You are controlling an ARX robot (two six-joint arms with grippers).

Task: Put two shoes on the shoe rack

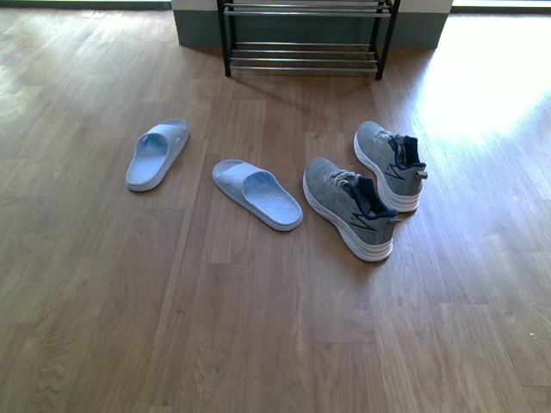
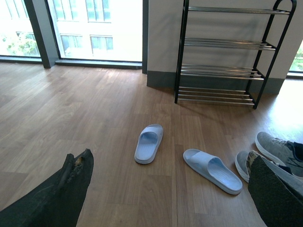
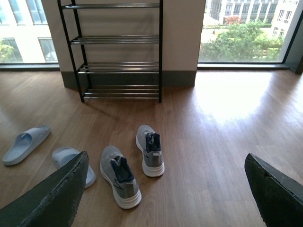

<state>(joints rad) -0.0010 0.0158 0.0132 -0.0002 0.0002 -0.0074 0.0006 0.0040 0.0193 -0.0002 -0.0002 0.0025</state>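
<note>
Shoe rack (image 3: 118, 52) stands well beyond both sets of fingers, straight ahead, its rods bare. The nearer sneaker (image 3: 119, 176) and farther sneaker (image 3: 150, 150) lie on the floor (image 1: 258, 344), framed between the right gripper (image 3: 166, 160) fingers (image 3: 57, 198), which are spread wide. Heels face them, toes run toward the rack, so it's the right arm's pick, I'd say. The angled slide (image 2: 212, 170) and far slide (image 2: 149, 143) lie ahead of the left gripper (image 2: 168, 158), equally wide, holding nothing. Only floor lies between.

Two grey shoes (image 3: 150, 153) and two blue sandals (image 3: 26, 143) lie on the floor (image 3: 213, 142) before the shoe rack (image 3: 118, 66).
</note>
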